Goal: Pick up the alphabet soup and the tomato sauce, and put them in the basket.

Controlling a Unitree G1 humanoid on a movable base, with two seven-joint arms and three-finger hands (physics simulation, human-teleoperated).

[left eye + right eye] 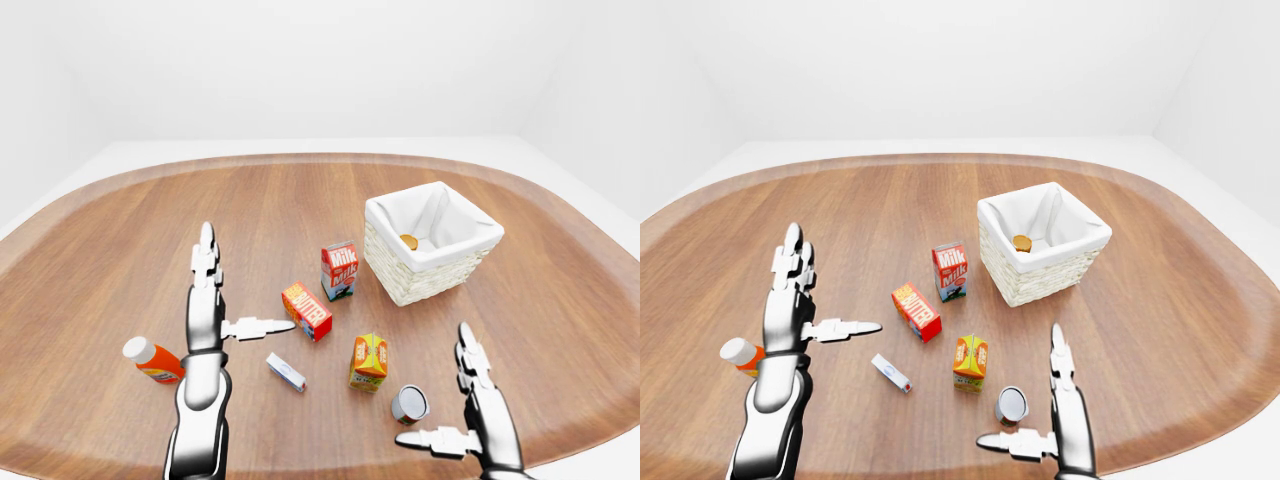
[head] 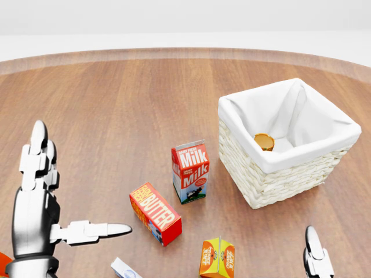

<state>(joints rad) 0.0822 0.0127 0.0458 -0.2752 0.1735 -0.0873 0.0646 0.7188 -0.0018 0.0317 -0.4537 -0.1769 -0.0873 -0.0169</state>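
A wicker basket (image 1: 420,282) with a white liner stands right of centre on the wooden table. Inside it lies a round orange-topped can (image 2: 264,141); its label is hidden. A second can (image 1: 409,403) stands upright near the bottom of the left-eye view, its grey top showing, so I cannot tell which can is which. My right hand (image 1: 432,385) is open just right of that can, fingers up, thumb pointing left below it, not touching. My left hand (image 1: 245,285) is open and empty at the left, thumb pointing at the butter box.
A milk carton (image 1: 339,270) stands left of the basket. A red butter box (image 1: 307,311), an orange juice carton (image 1: 369,361) and a small white-blue box (image 1: 285,371) lie between the hands. An orange bottle with a white cap (image 1: 150,360) lies beside my left forearm.
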